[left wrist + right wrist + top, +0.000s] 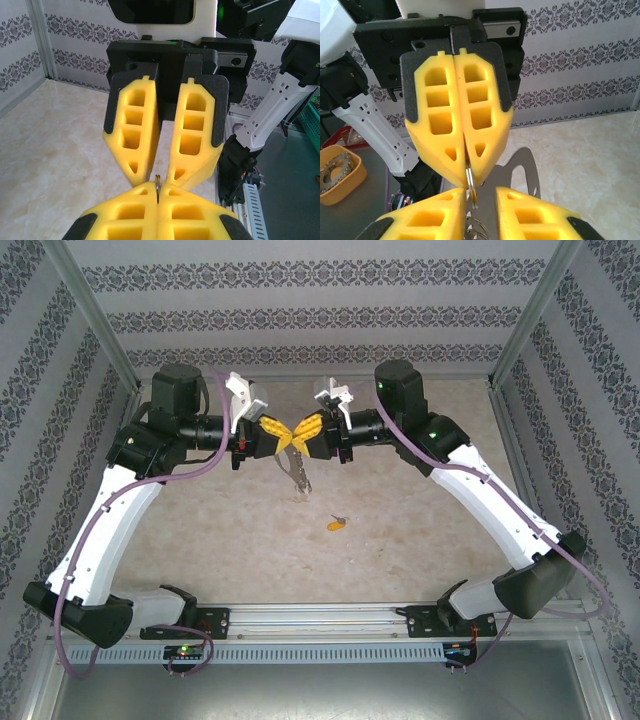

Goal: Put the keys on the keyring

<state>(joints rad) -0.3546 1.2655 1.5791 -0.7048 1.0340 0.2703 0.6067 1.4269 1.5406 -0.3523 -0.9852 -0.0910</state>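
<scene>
Both grippers meet tip to tip above the middle of the table. My left gripper [277, 429] [157, 194] is shut on the keyring [157, 184], whose thin silvery edge sticks up from between its yellow fingers. My right gripper [307, 428] [481, 194] is open, its fingers apart on either side of the keyring [470, 179]. The keys [298, 472] hang below the two grippers as a grey bunch. In the right wrist view one flat grey key [521, 167] shows behind the gap, with small wire coils under it.
A small yellow tag [337, 524] lies on the table [400, 520] in front of the grippers. A yellow tub with a gear [337, 172] stands beyond the table edge. Patterned walls close off the back and sides, and a metal rail [320, 618] runs along the front.
</scene>
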